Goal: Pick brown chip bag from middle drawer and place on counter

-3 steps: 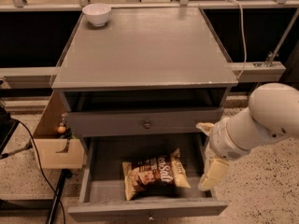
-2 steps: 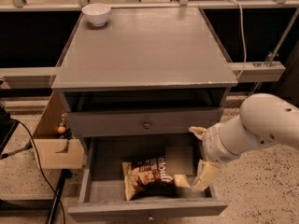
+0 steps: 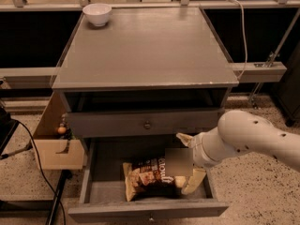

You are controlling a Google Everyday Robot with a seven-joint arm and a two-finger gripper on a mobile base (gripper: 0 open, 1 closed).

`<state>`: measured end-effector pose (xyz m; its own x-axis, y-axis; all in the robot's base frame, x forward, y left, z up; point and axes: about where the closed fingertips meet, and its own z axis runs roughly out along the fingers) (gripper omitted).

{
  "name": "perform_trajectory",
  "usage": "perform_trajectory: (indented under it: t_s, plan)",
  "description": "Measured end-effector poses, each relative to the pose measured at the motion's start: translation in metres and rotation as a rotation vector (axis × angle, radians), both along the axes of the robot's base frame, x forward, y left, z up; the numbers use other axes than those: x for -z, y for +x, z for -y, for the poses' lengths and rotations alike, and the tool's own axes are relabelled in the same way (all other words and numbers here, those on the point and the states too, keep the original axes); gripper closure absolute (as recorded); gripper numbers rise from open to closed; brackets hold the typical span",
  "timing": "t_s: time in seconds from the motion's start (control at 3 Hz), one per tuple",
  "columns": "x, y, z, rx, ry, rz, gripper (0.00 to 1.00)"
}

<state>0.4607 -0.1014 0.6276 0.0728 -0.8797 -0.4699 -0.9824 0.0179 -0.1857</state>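
white bowl [image 3: 97,14] sat rear-left on bench [image 3: 145,50] | brown chip bag [image 3: 147,172] lay in open middle drawer [image 3: 140,211] | gripper [image 3: 183,165] was spread around bag's right end | judged best: pinch firmly, draw forward, then raise

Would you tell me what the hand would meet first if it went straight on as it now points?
Probably the brown chip bag, lying just left of the open hand in the middle drawer; depth is unclear.
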Motion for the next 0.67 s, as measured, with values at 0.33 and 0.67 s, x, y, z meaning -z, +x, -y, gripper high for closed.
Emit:
perform_trajectory:
  t_s: [0.33,0.67]
  plan:
    - [0.0001,0.0001,0.0000,0.000,0.000,0.000,0.00]
    - [0.0082,0.0065,0.0005,-0.014,-0.025,0.010,0.00]
